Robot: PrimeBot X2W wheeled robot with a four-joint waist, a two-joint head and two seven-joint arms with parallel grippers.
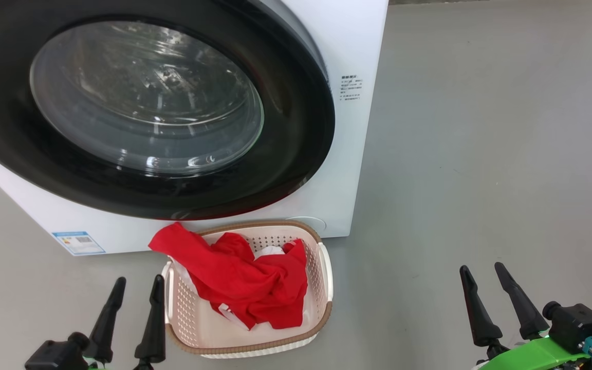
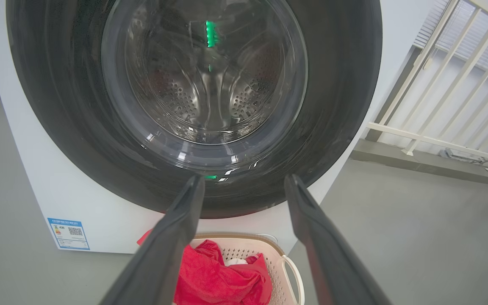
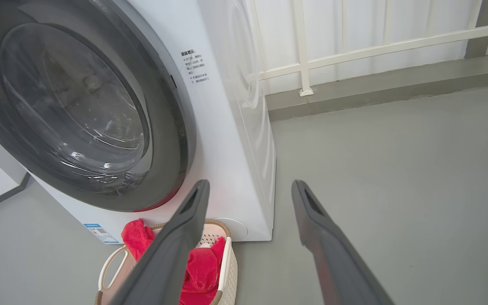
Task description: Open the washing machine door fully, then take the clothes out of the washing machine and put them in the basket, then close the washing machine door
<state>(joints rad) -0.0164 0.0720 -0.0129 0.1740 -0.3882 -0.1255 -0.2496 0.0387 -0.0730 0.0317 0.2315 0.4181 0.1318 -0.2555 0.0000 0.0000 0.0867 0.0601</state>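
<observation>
Left pincer (image 1: pixel 139 280) and right pincer (image 1: pixel 481 267) flank the basket (image 1: pixel 325 272), spread and starting to close, since clothes (image 1: pixel 244 288) sit inside, washing machine door (image 1: pixel 296 128) seemingly shut

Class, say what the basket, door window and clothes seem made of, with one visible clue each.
Basket: probably moulded plastic, matt cream; regular punched holes. Door window: apparently clear glass, glossy; sharp highlights. Clothes: soft red fabric, matt; folds, drapes over the rim.
</observation>
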